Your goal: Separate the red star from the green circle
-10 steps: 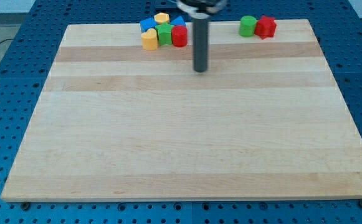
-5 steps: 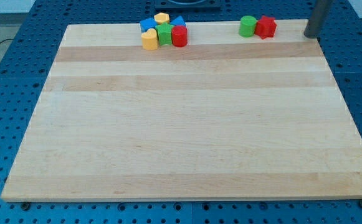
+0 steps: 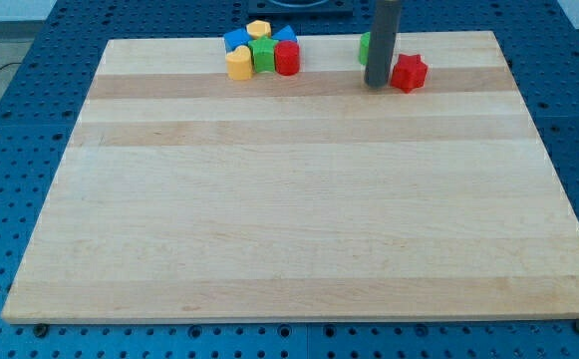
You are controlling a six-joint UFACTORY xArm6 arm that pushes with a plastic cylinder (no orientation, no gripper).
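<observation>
Now my tip [image 3: 377,85] stands between green circle [image 3: 365,47] and red star [image 3: 408,73]; no writing.

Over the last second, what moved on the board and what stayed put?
My tip swung from the board's middle top out to the board's top right corner, then came back between the two right-hand blocks. The red star slid toward the view's bottom, off the green circle, which the rod now mostly hides. The cluster at the top, around the yellow block, stayed as it was.
</observation>
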